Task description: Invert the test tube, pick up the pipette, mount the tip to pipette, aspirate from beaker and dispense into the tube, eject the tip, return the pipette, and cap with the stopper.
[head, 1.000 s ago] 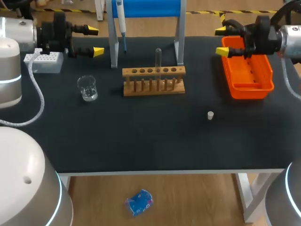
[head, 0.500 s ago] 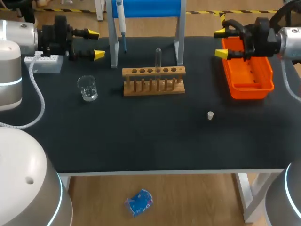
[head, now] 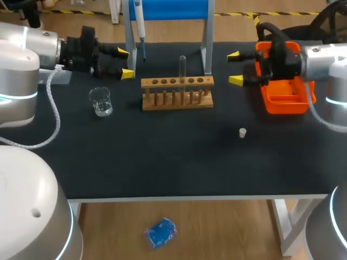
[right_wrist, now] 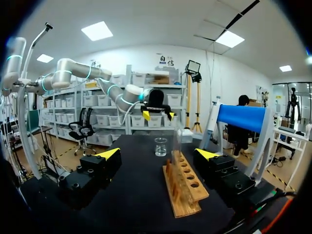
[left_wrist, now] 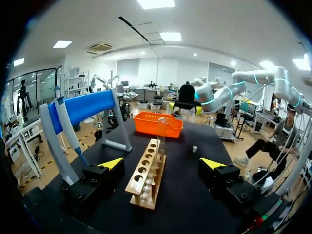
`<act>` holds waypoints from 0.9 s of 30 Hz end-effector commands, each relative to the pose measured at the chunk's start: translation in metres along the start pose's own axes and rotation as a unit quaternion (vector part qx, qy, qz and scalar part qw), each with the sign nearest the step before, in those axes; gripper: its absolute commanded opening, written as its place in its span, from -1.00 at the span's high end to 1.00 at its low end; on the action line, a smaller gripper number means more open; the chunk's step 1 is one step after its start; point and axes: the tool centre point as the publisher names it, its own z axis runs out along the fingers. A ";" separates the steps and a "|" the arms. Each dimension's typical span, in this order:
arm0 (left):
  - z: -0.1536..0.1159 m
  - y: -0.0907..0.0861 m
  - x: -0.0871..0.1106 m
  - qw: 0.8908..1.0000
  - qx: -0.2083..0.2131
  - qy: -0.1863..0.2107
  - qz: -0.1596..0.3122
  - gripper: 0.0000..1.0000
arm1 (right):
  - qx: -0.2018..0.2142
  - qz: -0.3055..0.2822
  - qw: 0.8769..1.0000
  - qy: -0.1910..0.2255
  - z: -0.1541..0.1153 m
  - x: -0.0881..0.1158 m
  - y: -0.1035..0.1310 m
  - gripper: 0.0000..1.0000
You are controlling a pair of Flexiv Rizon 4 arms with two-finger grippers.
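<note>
A clear test tube [head: 182,67] stands upright in the wooden rack [head: 177,93] at mid-table. My left gripper [head: 126,63] is open just left of the rack, and my right gripper [head: 235,67] is open just right of it; both hold nothing. The left wrist view has the rack [left_wrist: 146,173] and tube [left_wrist: 161,134] ahead, between the open fingers of the gripper [left_wrist: 162,163]. Seen from the right wrist, the rack [right_wrist: 185,187] lies ahead of the open gripper [right_wrist: 157,154]. The pipette [head: 139,24] hangs on the blue stand. The beaker [head: 101,101] and white stopper [head: 242,132] rest on the mat.
The blue stand [head: 168,11] rises right behind the rack, its legs flanking it. An orange tray [head: 284,95] lies under and behind my right wrist. A white tip box [head: 63,76] is mostly hidden by my left arm.
Both arms have moved inward toward the rack, the left one rightward and the right one leftward off the orange tray. Both grippers stayed open.
</note>
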 end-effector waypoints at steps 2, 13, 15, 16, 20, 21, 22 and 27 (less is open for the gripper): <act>0.001 0.000 -0.001 1.000 0.000 0.001 0.000 -1.00 | -0.012 0.001 1.000 0.018 0.022 -0.015 -0.012 -1.00; 0.001 0.000 -0.001 1.000 0.000 0.001 0.000 -1.00 | -0.021 0.001 0.999 0.035 0.033 -0.020 -0.011 -1.00; 0.001 0.000 -0.001 1.000 0.000 0.001 0.000 -1.00 | -0.021 0.001 0.999 0.035 0.033 -0.020 -0.011 -1.00; 0.001 0.000 -0.001 1.000 0.000 0.001 0.000 -1.00 | -0.021 0.001 0.999 0.035 0.033 -0.020 -0.011 -1.00; 0.001 0.000 -0.001 1.000 0.000 0.001 0.000 -1.00 | -0.016 0.003 0.999 0.035 0.039 -0.022 -0.012 -1.00; 0.001 0.000 -0.001 1.000 0.000 0.001 0.000 -1.00 | -0.013 0.003 0.999 0.038 0.043 -0.024 -0.013 -1.00; 0.001 0.000 -0.001 1.000 0.000 0.001 0.000 -1.00 | -0.012 0.004 0.999 0.039 0.047 -0.025 -0.014 -1.00; 0.001 0.000 -0.001 1.000 0.000 0.001 0.000 -1.00 | -0.012 0.008 0.999 0.044 0.065 -0.032 -0.020 -1.00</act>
